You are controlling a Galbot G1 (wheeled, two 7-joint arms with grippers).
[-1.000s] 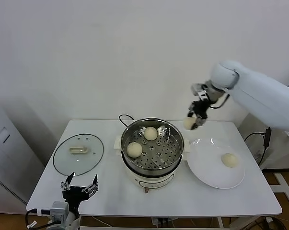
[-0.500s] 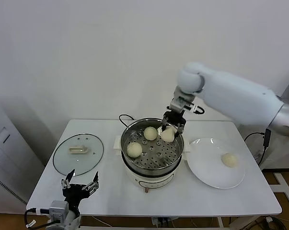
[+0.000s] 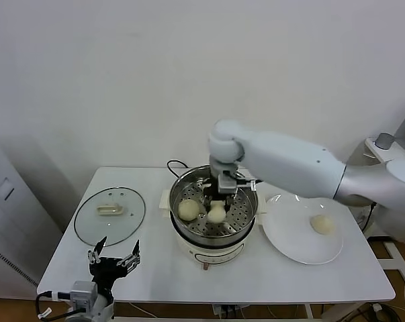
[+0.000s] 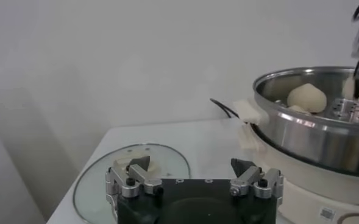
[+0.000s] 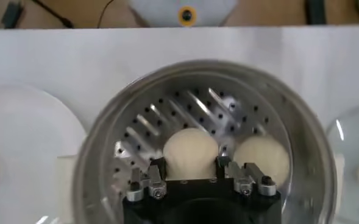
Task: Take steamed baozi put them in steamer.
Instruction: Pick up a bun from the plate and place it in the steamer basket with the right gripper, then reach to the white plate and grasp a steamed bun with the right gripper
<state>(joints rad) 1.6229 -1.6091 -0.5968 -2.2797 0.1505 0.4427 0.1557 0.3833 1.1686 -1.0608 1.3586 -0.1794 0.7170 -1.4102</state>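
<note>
Inside the steamer (image 3: pixel 246 194), right gripper (image 3: pixel 217 203) clamped on baozi (image 3: pixel 217 213).

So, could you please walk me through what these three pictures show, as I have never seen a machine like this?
This is a two-armed robot at a white table. The wide picture comes from a camera on its head; the other two come from cameras on its wrists.

On the table stand a steel steamer, a glass lid to the robot's left and a white plate to its right, with one baozi on the plate.

The right arm reaches over the steamer. Its right tool is shut on a carried baozi, seen close up in the right wrist picture, low over the perforated bottom. A loose baozi lies beside it; a third is hidden behind the arm.

The left tool waits open at the table's near edge, holding nothing.
</note>
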